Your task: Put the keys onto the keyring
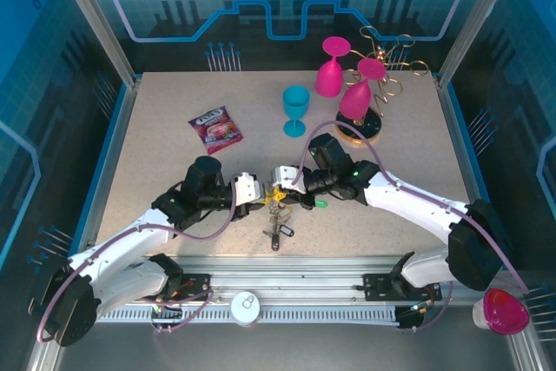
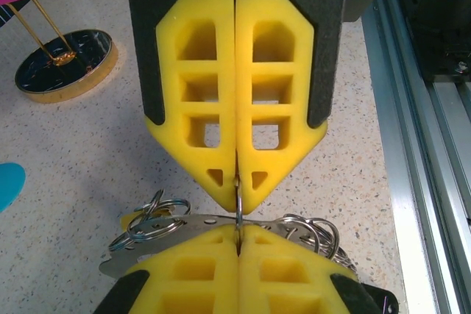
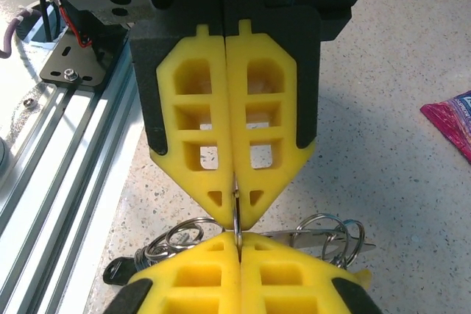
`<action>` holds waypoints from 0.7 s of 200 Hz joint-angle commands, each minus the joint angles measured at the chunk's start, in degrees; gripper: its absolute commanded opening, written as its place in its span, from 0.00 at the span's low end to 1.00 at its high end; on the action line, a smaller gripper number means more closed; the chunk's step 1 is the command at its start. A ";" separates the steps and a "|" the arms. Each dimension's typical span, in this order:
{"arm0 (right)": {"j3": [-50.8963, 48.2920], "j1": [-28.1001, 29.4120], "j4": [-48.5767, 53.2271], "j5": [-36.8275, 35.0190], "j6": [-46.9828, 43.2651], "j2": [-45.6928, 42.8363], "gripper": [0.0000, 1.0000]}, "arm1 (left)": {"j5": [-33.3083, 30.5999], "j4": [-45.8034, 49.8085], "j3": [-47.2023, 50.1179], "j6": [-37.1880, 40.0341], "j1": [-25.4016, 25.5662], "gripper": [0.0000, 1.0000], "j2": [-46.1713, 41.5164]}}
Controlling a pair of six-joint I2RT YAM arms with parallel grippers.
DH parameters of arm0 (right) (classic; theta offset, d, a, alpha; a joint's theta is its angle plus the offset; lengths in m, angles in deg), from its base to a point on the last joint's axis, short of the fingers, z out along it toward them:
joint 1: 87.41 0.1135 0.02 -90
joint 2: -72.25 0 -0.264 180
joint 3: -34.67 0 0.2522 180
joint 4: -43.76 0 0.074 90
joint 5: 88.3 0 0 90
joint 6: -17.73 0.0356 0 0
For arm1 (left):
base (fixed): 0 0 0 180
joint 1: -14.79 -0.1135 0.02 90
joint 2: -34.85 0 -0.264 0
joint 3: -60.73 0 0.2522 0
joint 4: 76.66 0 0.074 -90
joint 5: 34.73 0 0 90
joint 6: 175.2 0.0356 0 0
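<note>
My two grippers meet tip to tip at the table's near middle. The left gripper [image 1: 261,194] [image 2: 239,234] and the right gripper [image 1: 284,182] [image 3: 238,240] are both shut on the same thin metal keyring [image 2: 238,207] [image 3: 235,217], seen edge-on between the yellow foam pads. Small split rings [image 2: 151,218] [image 3: 333,229] and a flat metal plate hang off it on either side. The keys [image 1: 277,217] dangle below the grippers. Among them are a black-headed one [image 1: 276,237] [image 3: 118,271] and a yellow one [image 1: 276,194].
A shiny snack packet [image 1: 215,129] lies at the left back. A teal goblet [image 1: 295,110], two pink glasses [image 1: 330,69] and a gold wire rack [image 1: 393,65] on its dark round base [image 2: 66,64] stand behind. The aluminium rail [image 1: 287,274] runs along the near edge.
</note>
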 commanded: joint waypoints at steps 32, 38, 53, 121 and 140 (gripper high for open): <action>-0.94 0.06 -6.21 5.93 4.28 -0.67 0.00 | 2.67 -2.29 -2.33 -1.71 -0.08 0.14 1.32; -0.96 0.05 -6.43 6.19 4.44 -0.62 0.00 | 2.75 -2.27 -2.42 -1.75 -0.03 0.14 1.47; -0.98 0.27 -6.89 6.43 4.73 -0.41 0.00 | 2.93 -2.24 -2.68 -1.64 -0.05 0.13 1.77; 1.49 1.69 -3.30 6.19 3.00 1.98 0.00 | 3.15 -2.63 -3.21 -0.48 0.01 0.02 2.40; 1.51 1.74 -3.05 5.16 3.05 1.80 0.00 | 2.24 -2.93 -3.00 0.80 0.02 0.00 2.01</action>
